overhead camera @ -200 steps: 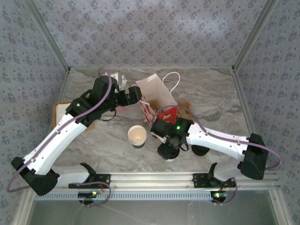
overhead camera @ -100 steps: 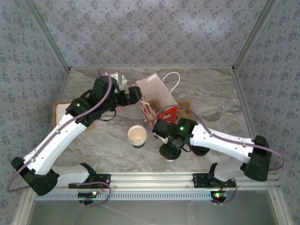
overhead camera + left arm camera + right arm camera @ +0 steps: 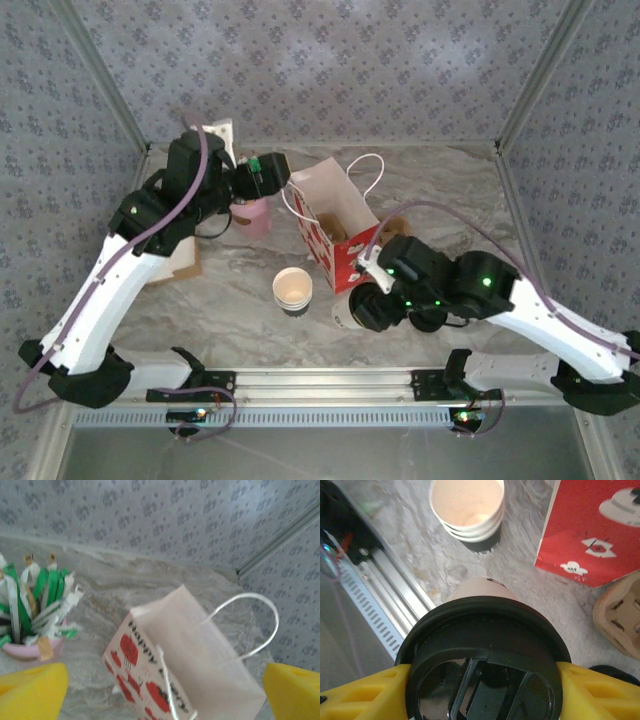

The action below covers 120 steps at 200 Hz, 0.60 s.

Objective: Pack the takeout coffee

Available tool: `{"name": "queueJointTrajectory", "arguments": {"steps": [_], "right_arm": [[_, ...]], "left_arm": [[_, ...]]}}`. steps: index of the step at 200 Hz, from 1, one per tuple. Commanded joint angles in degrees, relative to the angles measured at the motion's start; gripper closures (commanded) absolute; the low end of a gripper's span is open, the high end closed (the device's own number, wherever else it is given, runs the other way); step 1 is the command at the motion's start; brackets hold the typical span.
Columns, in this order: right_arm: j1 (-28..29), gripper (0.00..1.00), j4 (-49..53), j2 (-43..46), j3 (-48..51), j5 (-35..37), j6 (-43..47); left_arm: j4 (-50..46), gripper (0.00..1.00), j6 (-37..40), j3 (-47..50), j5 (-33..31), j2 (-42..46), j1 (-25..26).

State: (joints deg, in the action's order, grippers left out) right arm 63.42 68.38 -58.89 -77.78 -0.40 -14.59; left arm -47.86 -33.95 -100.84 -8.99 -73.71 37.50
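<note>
The takeout coffee [image 3: 485, 645], a white paper cup with a black lid, sits between the yellow fingers [image 3: 362, 695] of my right gripper [image 3: 485, 680], which is shut on the lid's rim. In the top view the cup [image 3: 346, 310] hangs tilted near the table's front, just in front of the paper bag, held by the right gripper [image 3: 368, 300]. The white bag with red print [image 3: 335, 215] stands open, handles up. My left gripper [image 3: 272, 172] hovers open at the bag's far left. From the left wrist the bag [image 3: 200, 660] lies below the left gripper [image 3: 165, 680].
A lidless stack of white cups [image 3: 293, 289] stands left of the held cup. A pink cup of stirrers [image 3: 253, 216] sits left of the bag. A brown cardboard carrier [image 3: 396, 226] lies right of the bag, and a cardboard box [image 3: 186, 262] at the left edge.
The left arm has drawn back and up from the bag's rim, uncovering the pink cup. The right arm has risen and tilted the coffee, its jaws closing a little.
</note>
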Motion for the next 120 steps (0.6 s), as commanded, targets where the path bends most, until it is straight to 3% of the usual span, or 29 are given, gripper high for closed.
{"name": "queueJointTrajectory", "arguments": {"steps": [1,86,120], "right_arm": [[-0.3,0.37,2.2,2.0,-3.8,-1.1,-0.7],[-4.4,0.35,0.6,1.1,-17.2,3.6,0.0],[-6.8,0.34,1.4,-0.9,-22.3,8.2,-0.1]], "left_arm": [[-3.4,0.01,4.9,-6.9,2.5,-5.7,-2.4],[-14.9,0.0,9.5,-44.8,20.3,-38.1,-8.4],[-14.9,0.01,7.9,-50.3,28.5,-45.9,-10.5]]}}
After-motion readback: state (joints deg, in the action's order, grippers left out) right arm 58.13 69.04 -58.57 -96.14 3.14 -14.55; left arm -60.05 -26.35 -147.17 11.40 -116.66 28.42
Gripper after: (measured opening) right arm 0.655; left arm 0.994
